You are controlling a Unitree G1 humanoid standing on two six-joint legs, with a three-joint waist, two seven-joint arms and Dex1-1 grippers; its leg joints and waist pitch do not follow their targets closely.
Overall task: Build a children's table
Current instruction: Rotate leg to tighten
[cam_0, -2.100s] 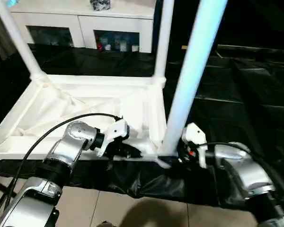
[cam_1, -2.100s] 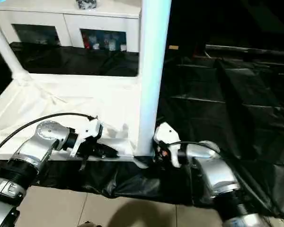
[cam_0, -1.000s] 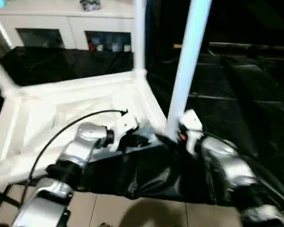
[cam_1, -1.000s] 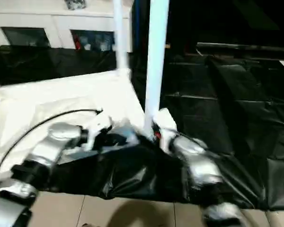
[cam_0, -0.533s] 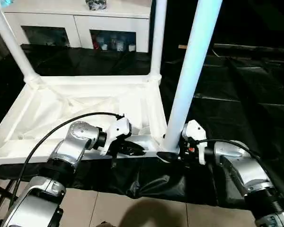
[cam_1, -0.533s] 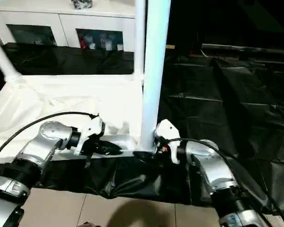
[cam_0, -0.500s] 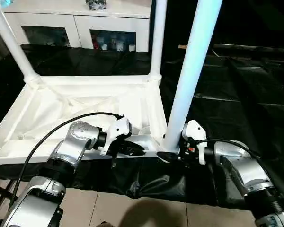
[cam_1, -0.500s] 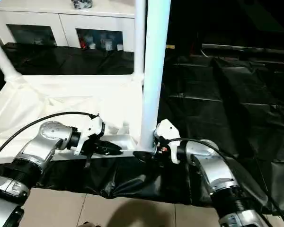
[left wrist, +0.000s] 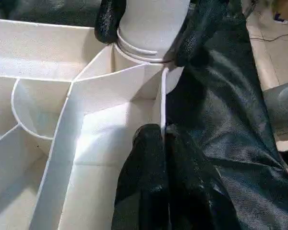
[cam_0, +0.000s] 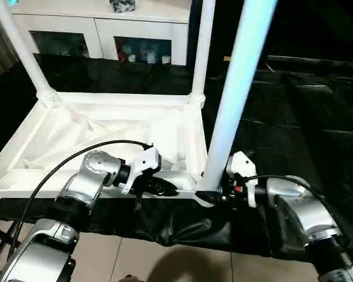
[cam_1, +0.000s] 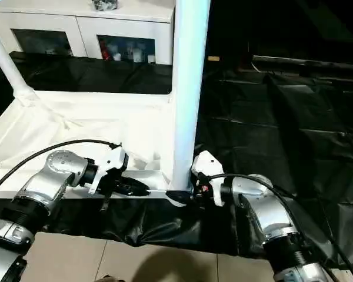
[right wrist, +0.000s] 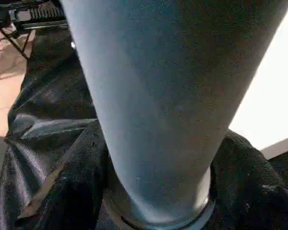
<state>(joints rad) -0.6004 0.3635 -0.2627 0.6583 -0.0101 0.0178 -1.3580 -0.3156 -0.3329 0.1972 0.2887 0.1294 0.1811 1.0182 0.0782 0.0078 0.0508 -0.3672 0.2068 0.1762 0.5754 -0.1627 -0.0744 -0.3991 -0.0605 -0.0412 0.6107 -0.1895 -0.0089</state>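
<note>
Left eye view first: the all-white plastic children's table top (cam_0: 106, 132) lies upside down, ribbed underside up, on black plastic sheeting (cam_0: 294, 117), in front of a white cabinet with glass doors (cam_0: 106, 29). Being moulded plastic, the slab looks light for its bulk and fairly stiff, though smooth enough to slide on the sheeting, so it wants steadying at the rim rather than lifting by a rib. Three long white tapered tube legs stand from corner sockets: the far-left leg (cam_0: 20, 50), the far-right leg (cam_0: 201, 50) and the near-right leg (cam_0: 235, 100). These hollow tubes should be light and rigid but slippery; a hold low down, just above the socket, gives the best control.

Left gripper (cam_0: 165, 189) has its black fingers (left wrist: 149, 177) pinched shut on the thin near rim wall (left wrist: 162, 103), pinning the top. Right gripper (cam_1: 185, 195) sits at the base of the near-right leg, its fingers set either side of the tube just above the round corner socket (left wrist: 144, 52); whether they are pressing it I cannot tell.
</note>
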